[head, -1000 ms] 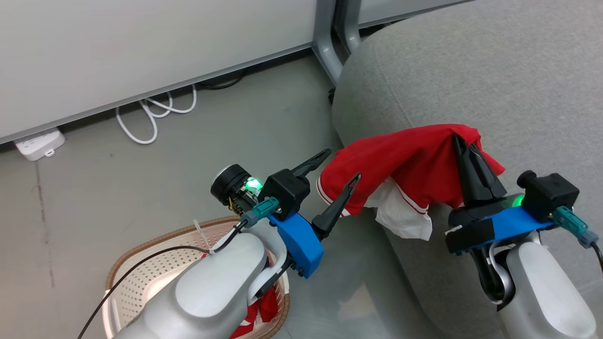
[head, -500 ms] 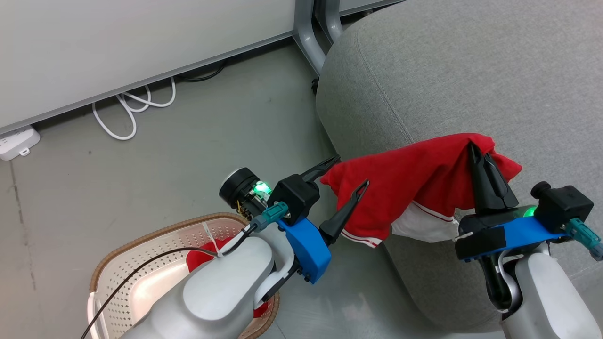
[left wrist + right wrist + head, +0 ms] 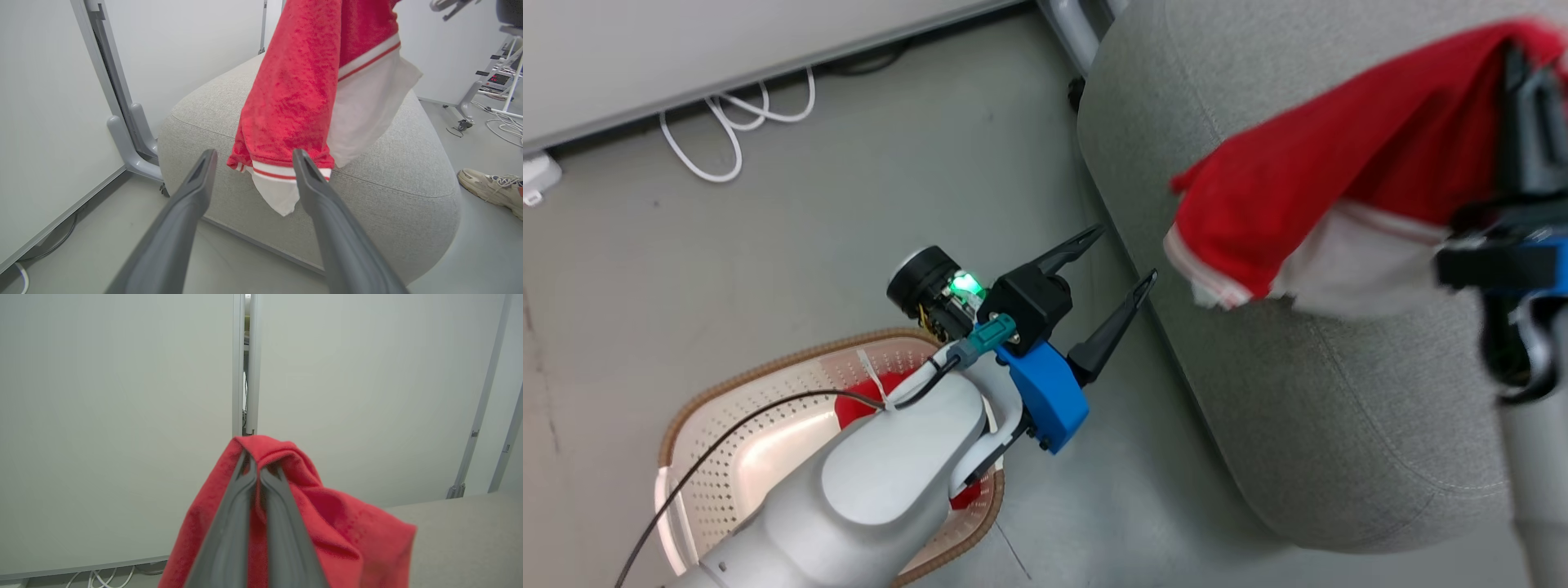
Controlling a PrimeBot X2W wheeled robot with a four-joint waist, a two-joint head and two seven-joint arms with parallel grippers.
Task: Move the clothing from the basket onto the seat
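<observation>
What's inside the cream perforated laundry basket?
A red fabric garment shows in the cream perforated plastic basket; the pale left forearm covers the rest, so how much cannot be told.

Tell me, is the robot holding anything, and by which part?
Its right gripper pinches a fold at the top of a red garment; the left gripper holds nothing.

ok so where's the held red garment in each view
head view: red garment upper right, over the grey seat.
left wrist view: red garment top centre, hanging before the grey seat, hem just beyond the open left pincer.
right wrist view: red garment bottom centre, pinched in the shut right pincer; grey seat lower right.
shared landmark: the grey seat.
</observation>
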